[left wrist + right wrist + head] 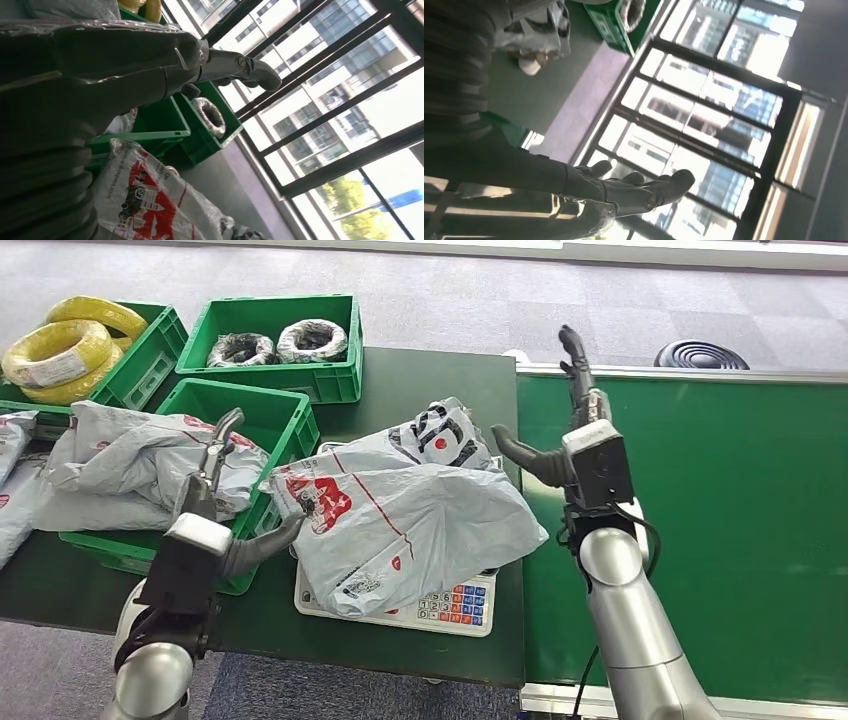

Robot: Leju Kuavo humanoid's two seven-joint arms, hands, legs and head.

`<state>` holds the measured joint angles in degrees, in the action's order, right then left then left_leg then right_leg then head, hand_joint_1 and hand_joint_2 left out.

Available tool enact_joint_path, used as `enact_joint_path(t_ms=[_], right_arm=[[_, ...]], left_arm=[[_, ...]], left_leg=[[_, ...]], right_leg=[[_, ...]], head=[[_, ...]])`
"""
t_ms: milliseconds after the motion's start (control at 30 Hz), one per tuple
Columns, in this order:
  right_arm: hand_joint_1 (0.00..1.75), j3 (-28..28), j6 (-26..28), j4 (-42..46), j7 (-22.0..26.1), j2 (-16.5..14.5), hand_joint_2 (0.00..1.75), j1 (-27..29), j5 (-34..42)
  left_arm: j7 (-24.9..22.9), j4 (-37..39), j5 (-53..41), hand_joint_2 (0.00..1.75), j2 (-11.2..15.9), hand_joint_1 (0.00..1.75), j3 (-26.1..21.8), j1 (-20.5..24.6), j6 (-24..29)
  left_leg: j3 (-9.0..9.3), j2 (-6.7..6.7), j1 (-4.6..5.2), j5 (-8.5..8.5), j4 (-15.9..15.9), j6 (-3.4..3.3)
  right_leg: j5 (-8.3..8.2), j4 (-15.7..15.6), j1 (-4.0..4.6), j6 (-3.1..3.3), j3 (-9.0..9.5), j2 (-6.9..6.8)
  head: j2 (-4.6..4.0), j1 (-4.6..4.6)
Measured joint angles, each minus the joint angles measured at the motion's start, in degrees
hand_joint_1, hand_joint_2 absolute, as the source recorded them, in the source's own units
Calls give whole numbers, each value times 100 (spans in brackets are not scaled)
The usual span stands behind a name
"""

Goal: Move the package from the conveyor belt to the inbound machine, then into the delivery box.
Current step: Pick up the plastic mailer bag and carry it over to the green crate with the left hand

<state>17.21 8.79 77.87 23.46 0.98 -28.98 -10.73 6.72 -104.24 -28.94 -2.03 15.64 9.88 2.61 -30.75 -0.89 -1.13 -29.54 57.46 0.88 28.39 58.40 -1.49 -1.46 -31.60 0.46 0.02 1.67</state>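
The grey package (400, 515) lies on the scale (440, 608) on the worktop (420, 380). Left robot hand (225, 490) and right robot hand (560, 410) flank it, fingers spread, holding nothing. Wrist views add windows (325, 100). Green crates (275, 345) stand behind.

Right hand (624, 192) comes in from the frame's left edge, grey ribbed cover behind it, dark fingers (674, 182) extended and slightly apart, nothing in them. Past the hand: a wall of dark-framed windows (704, 125) with bright buildings outside. Near the ribbed cover, a crumpled grey package (536, 30) with dark print lies on the dark green table (524, 95). Beside it, a green crate (616, 25) holding a dark coil (634, 9). A purple-grey floor strip (589, 105) runs between table and windows.
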Motion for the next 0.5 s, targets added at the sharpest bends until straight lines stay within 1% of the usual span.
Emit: enact_joint_path(t_ms=[67, 133, 233, 300, 367, 433, 500], right_arm=[[0, -267, 248, 540, -37, 50, 175, 348, -78], [0, -487, 305, 928, -53, 102, 175, 613, -106], [0, -668, 376, 1289, -11, 155, 175, 852, -105], [0, -777, 501, 1543, 69, 193, 175, 1093, -48], [0, -904, 618, 1859, 159, 246, 175, 1458, 59], [0, -990, 660, 2172, 270, 298, 175, 1888, 198], [0, -1002, 656, 2415, 396, 337, 175, 2303, 293]], left_arm=[[-284, 285, -171, 175, 32, 0, 138, 222, -59], [-367, 502, -227, 175, 51, 0, 242, 377, -71], [-528, 709, -374, 175, 77, 0, 357, 531, -76], [-795, 894, -620, 175, 88, 0, 446, 641, -134], [-1060, 1218, -868, 175, 90, 25, 544, 788, -248], [-1212, 1679, -1041, 175, 81, 51, 646, 988, -335], [-1258, 2192, -1133, 175, 59, 51, 733, 1217, -363]], left_leg=[[-2, 10, 1, -1, 0, 0], [-4, 24, 3, -1, 0, -1], [-2, 27, 3, -2, 1, -1], [-2, 15, 2, -1, 2, -1], [-7, 2, 1, -1, 1, 0], [-12, 5, 1, -1, 0, 0], [-14, 18, 2, -1, -1, 0]], right_leg=[[-1, 0, -2, 0, -1, 7], [-2, 0, -4, 0, -6, 20], [-3, -2, -4, 0, -15, 26], [-2, -3, -3, 0, -16, 16], [-1, -2, -2, 0, -13, 4], [-2, -1, -2, 0, -14, 5], [-3, 0, -2, 0, -16, 14]], head=[[0, -1], [0, -2], [0, 1], [0, 2], [0, 1], [0, -1], [0, 0]])
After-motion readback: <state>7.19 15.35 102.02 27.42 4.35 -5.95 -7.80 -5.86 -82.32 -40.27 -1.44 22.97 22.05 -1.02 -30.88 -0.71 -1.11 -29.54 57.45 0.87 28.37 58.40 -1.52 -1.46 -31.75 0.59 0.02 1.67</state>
